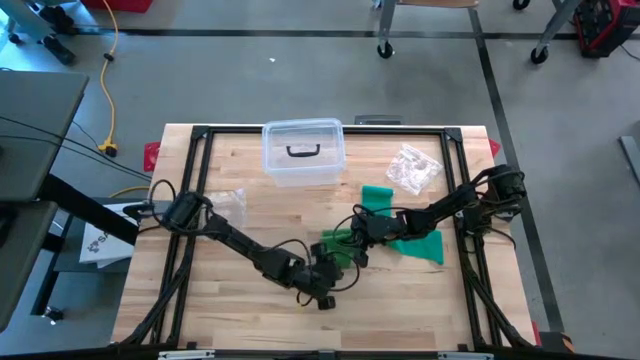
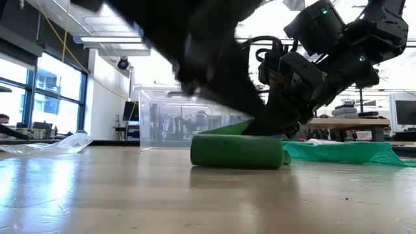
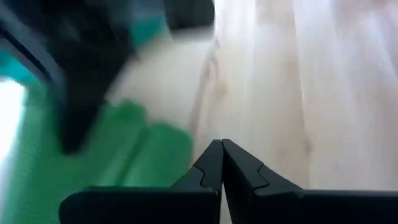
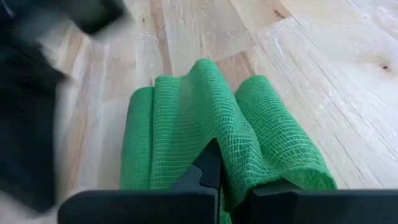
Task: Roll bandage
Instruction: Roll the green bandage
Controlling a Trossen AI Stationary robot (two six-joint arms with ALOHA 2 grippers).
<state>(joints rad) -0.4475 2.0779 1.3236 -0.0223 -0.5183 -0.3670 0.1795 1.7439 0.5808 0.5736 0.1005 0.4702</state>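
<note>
A green bandage (image 1: 400,240), part-rolled, lies right of the bench's centre; the right gripper (image 4: 217,180), pinched shut on its mesh, likely holds it taut; the left gripper (image 3: 222,163), closed and empty, works beside the roll (image 2: 237,151).

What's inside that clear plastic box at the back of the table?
The clear plastic box looks empty: from above only its lid and dark handle show, and from table height the room shows through its walls. The arms and the rolled green bandage hide its right end.
</note>
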